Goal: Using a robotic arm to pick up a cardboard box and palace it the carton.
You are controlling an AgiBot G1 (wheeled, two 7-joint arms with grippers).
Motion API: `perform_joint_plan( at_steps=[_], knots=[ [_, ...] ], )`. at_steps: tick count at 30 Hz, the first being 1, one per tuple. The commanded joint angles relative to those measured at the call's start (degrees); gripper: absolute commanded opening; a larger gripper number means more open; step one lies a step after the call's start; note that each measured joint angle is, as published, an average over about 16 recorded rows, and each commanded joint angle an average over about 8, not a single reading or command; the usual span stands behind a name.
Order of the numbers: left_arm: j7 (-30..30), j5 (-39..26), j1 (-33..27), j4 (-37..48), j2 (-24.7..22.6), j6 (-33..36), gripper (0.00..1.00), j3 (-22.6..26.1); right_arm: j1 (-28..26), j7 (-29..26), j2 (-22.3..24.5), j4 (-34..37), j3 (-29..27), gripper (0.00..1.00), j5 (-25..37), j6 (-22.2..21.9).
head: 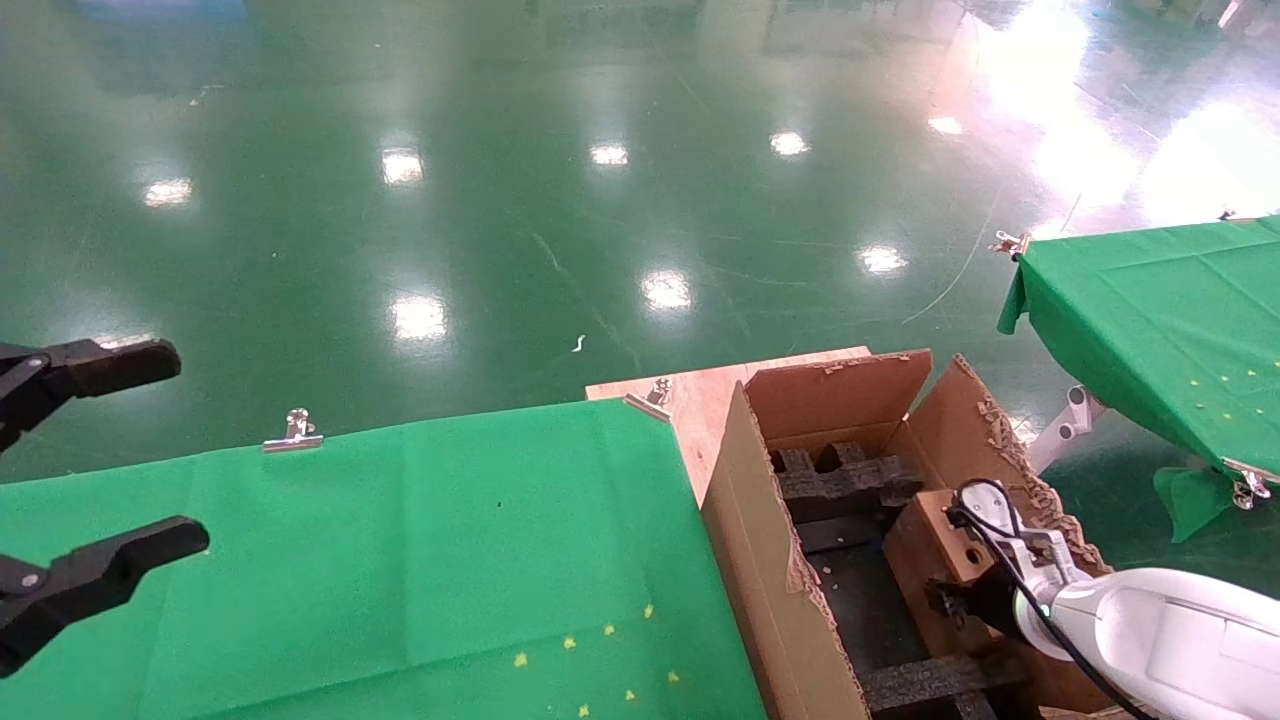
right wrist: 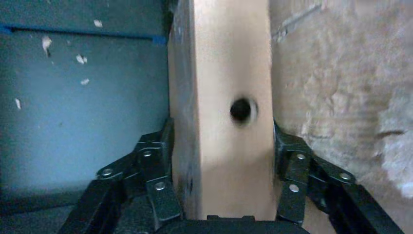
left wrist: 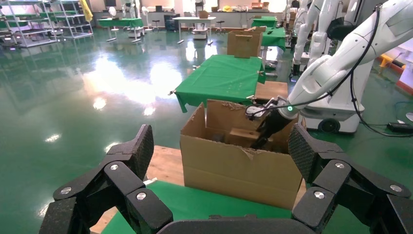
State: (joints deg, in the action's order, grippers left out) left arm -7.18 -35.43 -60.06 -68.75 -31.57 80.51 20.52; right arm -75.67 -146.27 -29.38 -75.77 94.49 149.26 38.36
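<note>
The large brown carton (head: 760, 540) with torn flaps stands right of the green table, with black foam inserts (head: 850, 480) inside. My right arm (head: 1160, 625), white with a green light, reaches into it. Its gripper (head: 975, 600) is opening around the small cardboard box (head: 925, 530) with a round hole, inside the carton near its right wall. In the right wrist view the fingers (right wrist: 158, 161) are on both sides of the box (right wrist: 229, 73). The left wrist view shows the carton (left wrist: 238, 168), the box (left wrist: 243, 136) and the right gripper (left wrist: 267, 134). My left gripper (head: 165, 450) is open and empty at the far left.
A green-clothed table (head: 400, 560) with metal clips (head: 292, 432) fills the front left. A wooden board (head: 700, 395) lies under the carton. A second green table (head: 1160, 320) stands at the right. Glossy green floor lies beyond.
</note>
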Motion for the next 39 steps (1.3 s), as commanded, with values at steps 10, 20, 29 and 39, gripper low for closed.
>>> perform_joint_plan(
  at_steps=[10, 20, 29, 39],
  knots=[
    [0.0, 0.0, 0.0, 0.0, 0.0, 0.0, 1.0, 0.0, -3.06, 0.79, 0.78, -0.81, -1.49, 1.0, 0.4, -0.5],
    [0.0, 0.0, 0.0, 0.0, 0.0, 0.0, 1.0, 0.0, -11.78, 6.87, 0.56, -2.0, -4.3, 1.0, -2.48, -6.31],
    [0.0, 0.0, 0.0, 0.0, 0.0, 0.0, 1.0, 0.0, -21.36, 18.39, -1.23, -2.67, -3.08, 1.0, -15.7, -13.33],
    [0.0, 0.03, 0.01, 0.02, 0.02, -0.02, 1.0, 0.0, -25.52, 23.17, -2.21, -2.91, -1.91, 1.0, -23.53, -16.45]
  ],
)
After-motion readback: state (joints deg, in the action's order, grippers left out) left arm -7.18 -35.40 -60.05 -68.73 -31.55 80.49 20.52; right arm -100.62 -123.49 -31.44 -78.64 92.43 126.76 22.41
